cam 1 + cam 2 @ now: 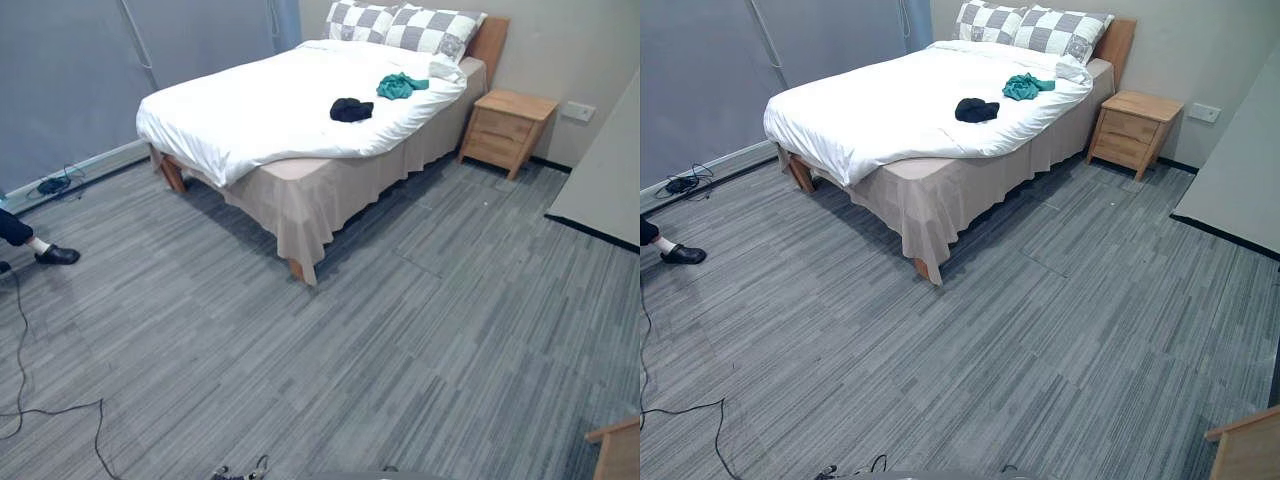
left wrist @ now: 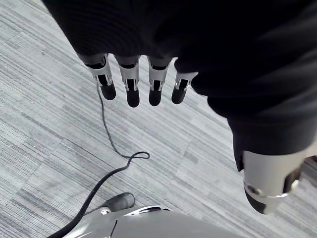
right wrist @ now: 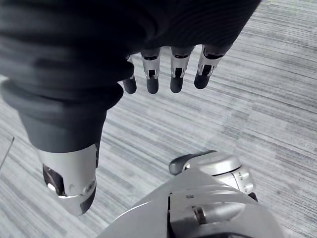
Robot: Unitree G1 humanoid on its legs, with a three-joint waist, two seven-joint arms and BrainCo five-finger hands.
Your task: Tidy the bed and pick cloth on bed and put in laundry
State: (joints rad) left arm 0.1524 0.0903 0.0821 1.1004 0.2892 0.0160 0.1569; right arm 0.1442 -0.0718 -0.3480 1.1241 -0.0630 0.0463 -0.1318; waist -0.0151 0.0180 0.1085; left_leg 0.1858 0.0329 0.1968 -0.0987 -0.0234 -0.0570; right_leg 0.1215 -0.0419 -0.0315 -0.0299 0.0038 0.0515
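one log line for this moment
black cloth, teal cloth: on bed, not yet picked | left hand: open, empty | right hand: open, empty

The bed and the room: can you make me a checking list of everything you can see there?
Surface: bed covered by a white duvet; grey floor around it.
Job's things: black cloth and teal cloth, lying apart on the duvet.
Clutter: nothing seen.
Hands: left hand and right hand hang over the floor, fingers straight, holding nothing.
Cables: dark cable tangle on the floor by the grey curtain.
Surroundings: checked pillows, wooden nightstand beside the bed, a person's black shoe.
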